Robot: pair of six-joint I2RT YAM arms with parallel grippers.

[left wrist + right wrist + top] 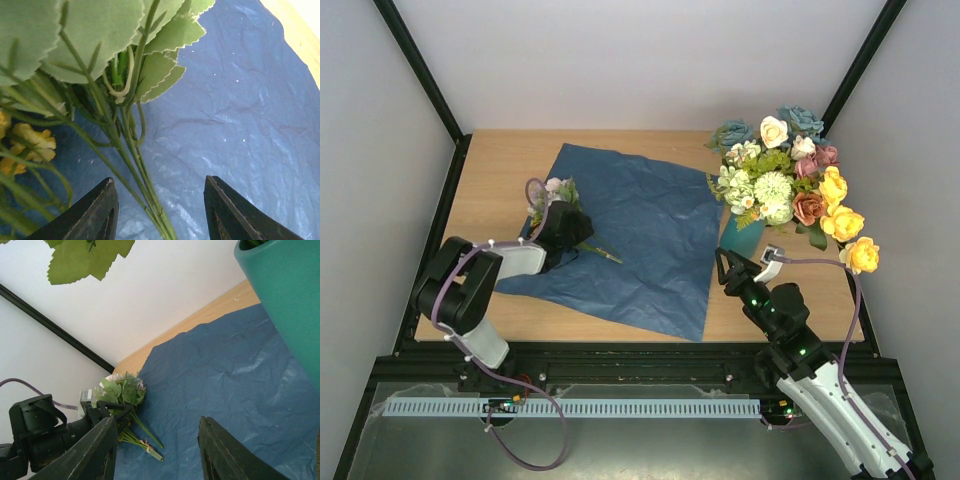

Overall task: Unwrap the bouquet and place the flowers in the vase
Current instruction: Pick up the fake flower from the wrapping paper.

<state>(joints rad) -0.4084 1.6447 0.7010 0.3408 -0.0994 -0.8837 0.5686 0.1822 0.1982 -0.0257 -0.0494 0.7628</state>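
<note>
Left arm (460,285): black joint housings, pale grey link, purple cable (564,435) looped alongside. Right arm (785,310): black, green indicator lights, white lower link. Left end effector (159,179), right end effector (156,422): black tapered fingers (95,215).

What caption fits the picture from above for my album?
Left pincer reaches a small bunch on the blue paper; the teal vase by the right pincer holds many flowers.

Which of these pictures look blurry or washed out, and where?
Left wrist view: the leaves sit so close that they blur, while the blue paper is crisp, and the table strip is bleached pale. Right wrist view: the vase edge is soft. Top view: evenly lit, sharp throughout.
</note>
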